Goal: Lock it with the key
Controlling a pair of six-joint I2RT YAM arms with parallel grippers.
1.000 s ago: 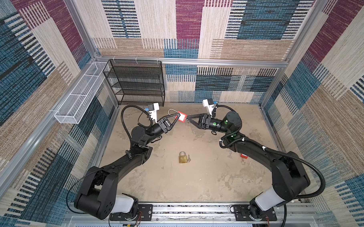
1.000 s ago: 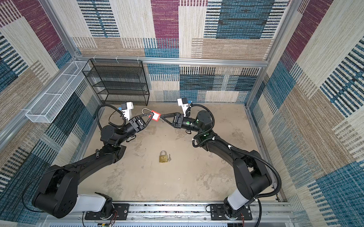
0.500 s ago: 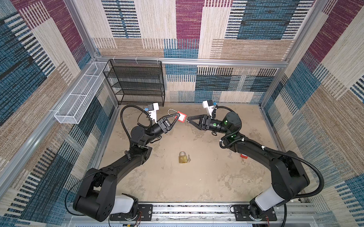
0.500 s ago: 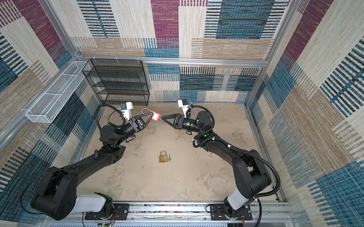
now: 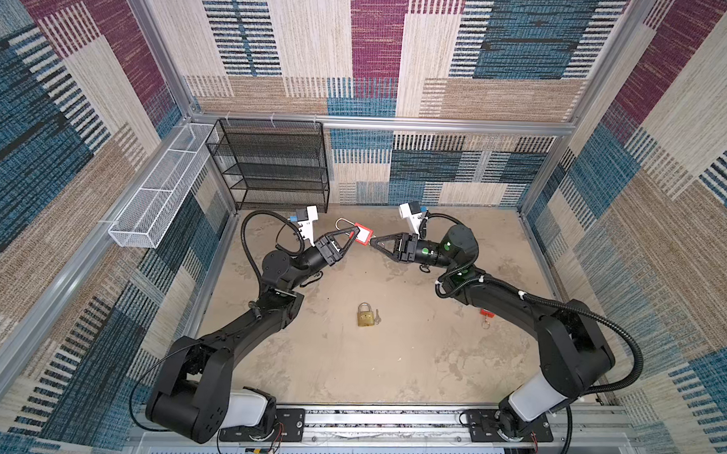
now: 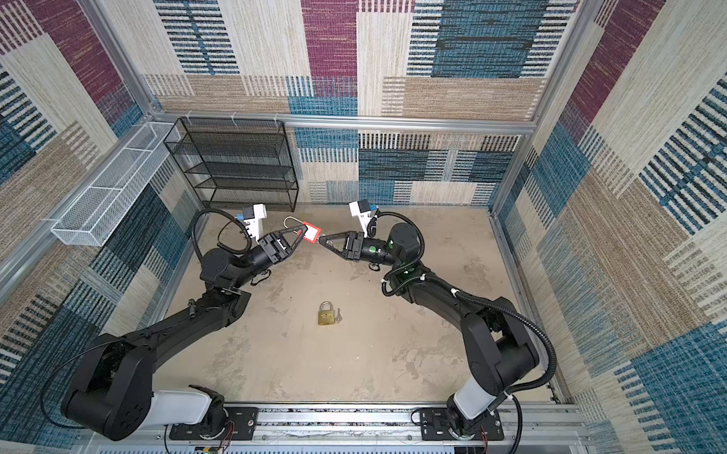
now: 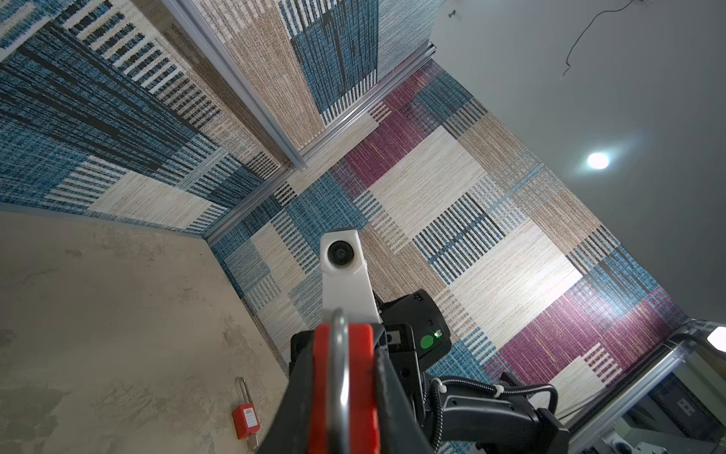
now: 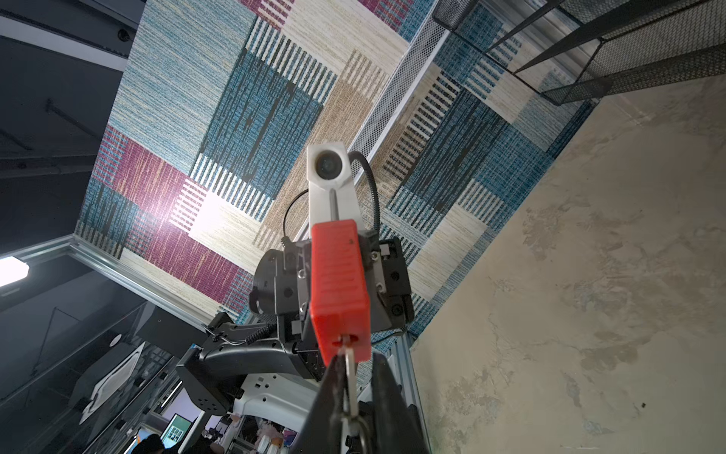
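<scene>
Left claw (image 5: 352,236): you're gripping the red padlock (image 5: 363,233) in the air, over the table's (image 5: 348,369) far side.
Right claw (image 5: 374,241): pinched tight on your key (image 8: 348,367), at the padlock's keyhole.

- Padlocks: three. One red padlock (image 5: 362,235) is raised between the arms. A second red padlock (image 7: 245,417) and one brass padlock (image 5: 365,316) lie on the floor.
- Keys: two can be counted. One key (image 8: 349,359) is in the foot of the raised padlock, and one small key (image 5: 376,316) lies just beside the brass one. A metal bit under the second red padlock is too small to tell.
- Robot arms: two, the left arm (image 5: 241,332) and the right arm (image 5: 513,302).
- Grippers: two, the left gripper (image 5: 352,237) and the right gripper (image 5: 374,241).
- Wrist cameras: two, the left wrist camera (image 5: 307,222) and the right wrist camera (image 5: 412,211).
- Black mesh shelf (image 5: 272,166): one.
- White wire basket (image 5: 159,204): one.
</scene>
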